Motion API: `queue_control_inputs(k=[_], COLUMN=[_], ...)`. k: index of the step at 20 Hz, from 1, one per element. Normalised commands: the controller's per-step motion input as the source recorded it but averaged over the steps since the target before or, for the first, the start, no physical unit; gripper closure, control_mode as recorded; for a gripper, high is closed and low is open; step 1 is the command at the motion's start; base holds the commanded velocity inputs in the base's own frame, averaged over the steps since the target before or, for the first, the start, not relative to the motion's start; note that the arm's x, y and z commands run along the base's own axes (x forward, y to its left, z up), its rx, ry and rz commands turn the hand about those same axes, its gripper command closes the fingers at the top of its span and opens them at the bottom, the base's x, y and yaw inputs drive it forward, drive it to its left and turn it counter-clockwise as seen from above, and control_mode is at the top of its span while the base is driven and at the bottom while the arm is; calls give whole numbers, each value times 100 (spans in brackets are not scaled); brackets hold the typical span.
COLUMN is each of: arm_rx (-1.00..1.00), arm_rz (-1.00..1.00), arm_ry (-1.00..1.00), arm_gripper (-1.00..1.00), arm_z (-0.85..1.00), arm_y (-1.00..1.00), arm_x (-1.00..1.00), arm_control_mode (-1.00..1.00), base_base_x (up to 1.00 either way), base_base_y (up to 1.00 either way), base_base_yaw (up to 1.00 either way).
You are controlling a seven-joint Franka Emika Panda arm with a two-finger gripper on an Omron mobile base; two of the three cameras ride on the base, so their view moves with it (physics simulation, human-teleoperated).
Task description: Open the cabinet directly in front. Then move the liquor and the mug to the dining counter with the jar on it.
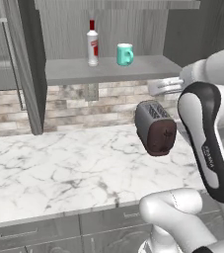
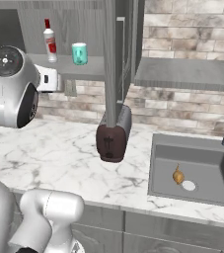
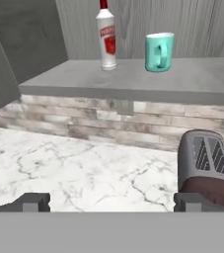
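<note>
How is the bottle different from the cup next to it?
The liquor is tall, slim and clear-white with a red cap; the mug is short, wide and teal. The mug has a loop handle; the liquor has none. Both stand upright on the cabinet shelf.

The white arm [image 1: 207, 143] is folded upward; its gripper [image 3: 111, 201] is level, fingers spread wide, holding nothing.

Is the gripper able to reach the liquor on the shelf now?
Probably yes: the cabinet doors stand open, the open gripper faces the liquor, and nothing stands before it; the mug is beside.
</note>
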Motion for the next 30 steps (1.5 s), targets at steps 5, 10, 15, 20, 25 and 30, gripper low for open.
queue_control_inputs(k=[5,10,15,20,25,30], arm_rx=[0,0,0,0,0,0], arm_rz=[-9,-22,-15,-1,5,4], arm_ry=[0,-1,-3,-2,0,0], arm_gripper=[-100,-100,-100,-100,-100,-100], arm_z=[15,27,22,2,0,0], arm_y=[0,0,-4,-17,-25,-13], arm_x=[86,62,60,60,52,67], arm_control_mode=[-100,-100,-100,-100,-100,-100], base_base_x=[0,0,0,0,0,0], base_base_y=[0,0,0,0,0,0], base_base_yaw=[0,0,0,0,0,0])
